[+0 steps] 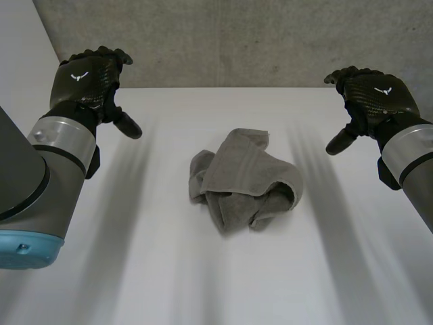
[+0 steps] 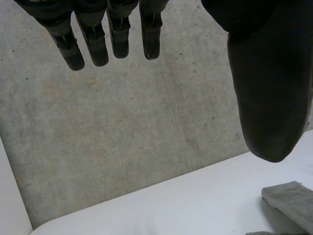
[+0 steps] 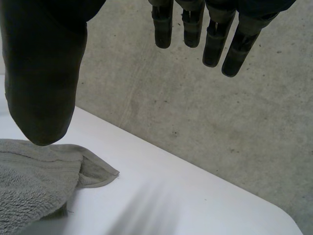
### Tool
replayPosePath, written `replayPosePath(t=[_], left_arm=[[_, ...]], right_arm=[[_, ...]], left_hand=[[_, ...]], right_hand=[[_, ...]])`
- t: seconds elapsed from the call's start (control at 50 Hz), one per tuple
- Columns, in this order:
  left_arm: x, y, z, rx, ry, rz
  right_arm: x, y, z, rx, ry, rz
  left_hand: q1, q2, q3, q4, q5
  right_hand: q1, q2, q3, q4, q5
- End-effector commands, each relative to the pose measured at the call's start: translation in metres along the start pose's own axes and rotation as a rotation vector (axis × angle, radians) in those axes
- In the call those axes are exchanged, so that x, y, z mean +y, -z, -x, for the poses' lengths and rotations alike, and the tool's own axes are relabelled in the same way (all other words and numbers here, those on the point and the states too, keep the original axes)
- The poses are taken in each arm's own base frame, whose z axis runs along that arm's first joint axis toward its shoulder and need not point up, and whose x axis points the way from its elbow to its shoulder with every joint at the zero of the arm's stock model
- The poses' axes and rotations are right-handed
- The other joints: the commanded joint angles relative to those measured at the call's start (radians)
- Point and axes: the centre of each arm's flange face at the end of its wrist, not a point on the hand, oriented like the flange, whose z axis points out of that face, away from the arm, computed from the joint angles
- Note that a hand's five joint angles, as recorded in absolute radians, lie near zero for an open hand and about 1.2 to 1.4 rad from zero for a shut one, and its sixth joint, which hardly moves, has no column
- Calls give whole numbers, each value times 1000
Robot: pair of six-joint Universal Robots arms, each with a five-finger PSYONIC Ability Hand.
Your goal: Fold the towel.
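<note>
Grey towel [image 1: 242, 181] lies bunched at middle of white table [image 1: 122, 271], not yet spread flat. Left hand [image 1: 86, 80] and right hand [image 1: 375, 95] hover either side, well apart from it, both spread and empty, likely poised to reach for corners.

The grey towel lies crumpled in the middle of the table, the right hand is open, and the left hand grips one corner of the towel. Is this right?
Not quite. The left hand grips nothing: it is open too and hangs apart from the towel, as the left wrist view shows. The rest is right.
</note>
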Motion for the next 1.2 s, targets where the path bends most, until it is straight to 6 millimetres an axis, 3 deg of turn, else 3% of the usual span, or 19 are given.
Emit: replayPosePath(t=[0.02,0.46,0.7,0.82,0.86,0.98,1.02,1.2], left_arm=[[0,0,0,4,-1,0],[-1,0,-2,19,-2,-2],[-2,0,-35,343,-7,-11],[15,-5,-55,492,-4,32],[32,-6,-66,554,-4,73],[57,-10,-76,612,0,133],[75,-10,-88,656,4,172],[109,-6,-117,748,-27,228]], right_arm=[[0,0,0,-1,0,0],[1,0,-4,12,-84,8],[8,13,0,-23,-101,135],[22,17,4,-64,-163,201],[35,17,-3,-47,-208,244],[57,17,-6,-44,-266,322],[68,21,-5,-34,-298,356],[98,25,-2,-1,-454,450]], left_hand=[[-53,-55,-53,-58,-46],[-53,-55,-53,-58,-46],[-50,-52,-53,-58,-43],[-41,-44,-53,-58,-34],[-33,-35,-53,-58,-25],[-18,-20,-53,-58,-11],[2,0,-53,-58,10],[64,62,-53,-58,71]], right_hand=[[-56,-54,-52,-80,-59],[-56,-54,-52,-80,-59],[-56,-54,-52,-80,-59],[-56,-54,-52,-80,-59],[-56,-54,-52,-80,-59],[-56,-54,-52,-80,-59],[-56,-54,-52,-80,-59],[-56,-54,-52,-80,-59]])
